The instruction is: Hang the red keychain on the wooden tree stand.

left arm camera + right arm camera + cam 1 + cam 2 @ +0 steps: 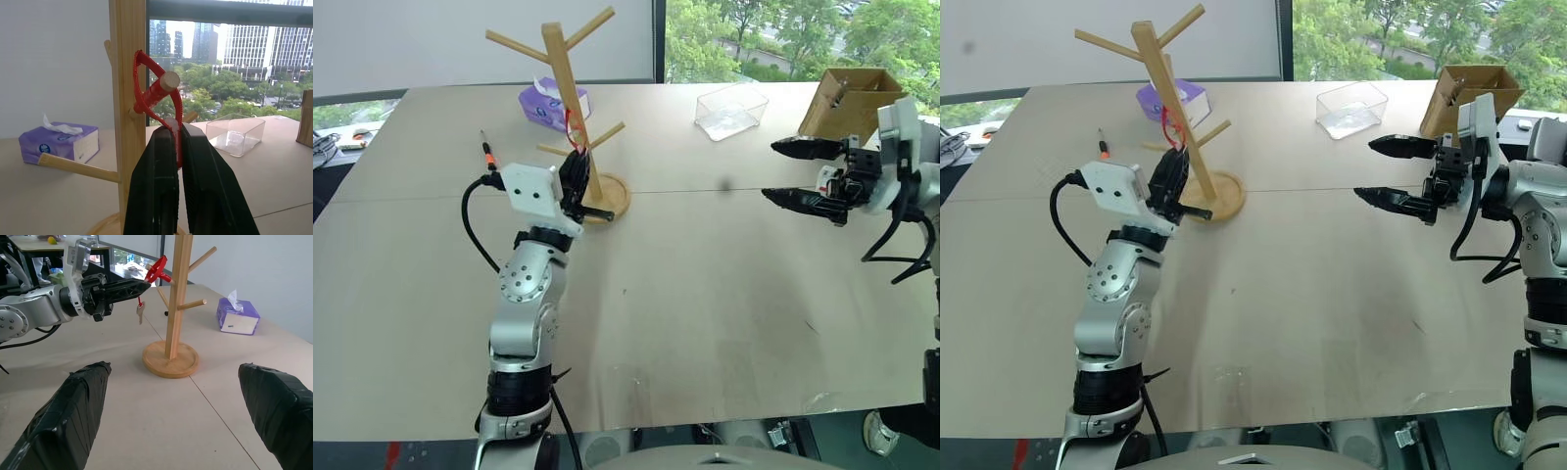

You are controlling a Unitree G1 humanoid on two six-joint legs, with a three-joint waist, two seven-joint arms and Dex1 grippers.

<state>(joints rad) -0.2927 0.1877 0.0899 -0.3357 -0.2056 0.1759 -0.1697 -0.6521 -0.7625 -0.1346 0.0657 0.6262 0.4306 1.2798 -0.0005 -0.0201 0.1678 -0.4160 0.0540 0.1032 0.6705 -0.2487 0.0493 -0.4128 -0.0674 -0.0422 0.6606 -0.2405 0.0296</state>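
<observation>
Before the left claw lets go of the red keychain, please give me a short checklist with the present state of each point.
1. Left claw shut on the red keychain: ok.
2. Strap loop passed over a peg of the wooden tree stand: ok.
3. Loop seated deep on the peg, near the post: not ok, it sits near the tip.
4. Key hanging free below the strap: ok.
5. Right claw open and away from the stand: ok.
</observation>
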